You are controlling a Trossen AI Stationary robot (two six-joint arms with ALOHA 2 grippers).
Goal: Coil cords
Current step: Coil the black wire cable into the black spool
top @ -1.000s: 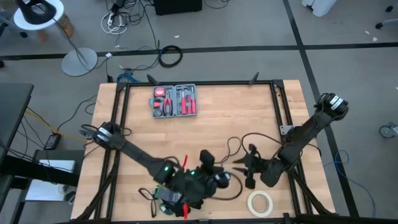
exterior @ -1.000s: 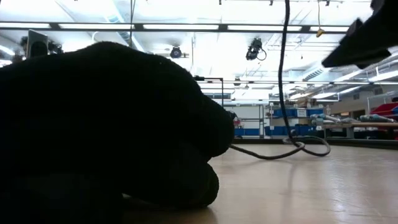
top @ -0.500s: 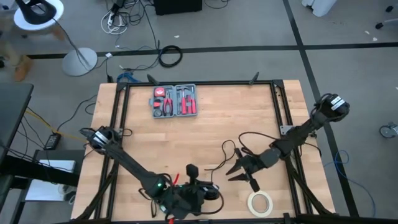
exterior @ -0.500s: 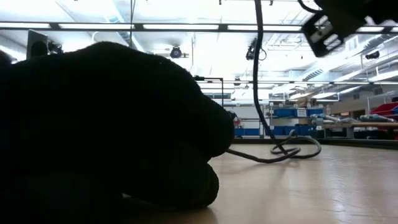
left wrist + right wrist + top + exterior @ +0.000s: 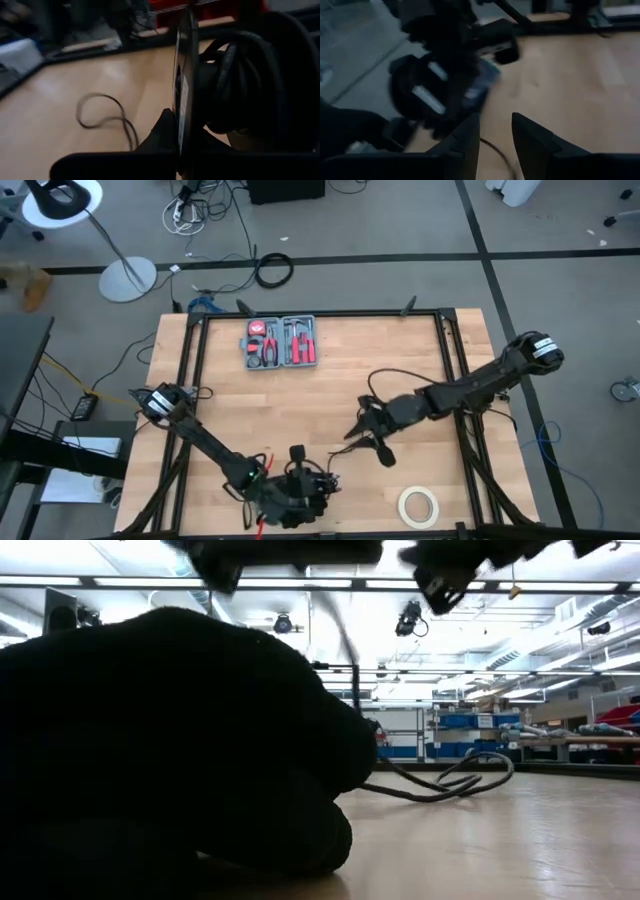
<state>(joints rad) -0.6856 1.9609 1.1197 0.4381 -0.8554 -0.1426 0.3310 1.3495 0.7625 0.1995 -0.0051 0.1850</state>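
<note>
The thin black cord lies in loose loops (image 5: 373, 385) right of the table's middle; the low view shows them resting on the wood (image 5: 450, 780). My left gripper (image 5: 305, 485) is low at the near edge, shut on a round wound coil of the cord (image 5: 240, 75). A slack tail (image 5: 105, 115) lies on the table past it. My right gripper (image 5: 368, 442) hovers near the middle with its fingers apart. A stretch of cord (image 5: 496, 150) runs in the gap between them. My left gripper holds the coil at its flat round rim (image 5: 182, 100), which stands on edge between the shut fingers. The windings bulge to one side of them. The fingers come nearly level and the coil is upright in the hold. My right gripper has the cord in its gap; whether a finger touches it I cannot tell.
A grey tool case (image 5: 280, 342) with red-handled tools sits at the far left-centre. A roll of pale tape (image 5: 419, 505) lies near the front right. A big black mound (image 5: 170, 740) fills the left of the low view. Black frame rails (image 5: 447, 350) border the table.
My left gripper has sunk and gone toward the near edge, rolling as it went, with the coil still in it. My right gripper has swung toward the table's left and a little up, and the rising stretch of cord has gone left with it. The loops on the table have shifted.
</note>
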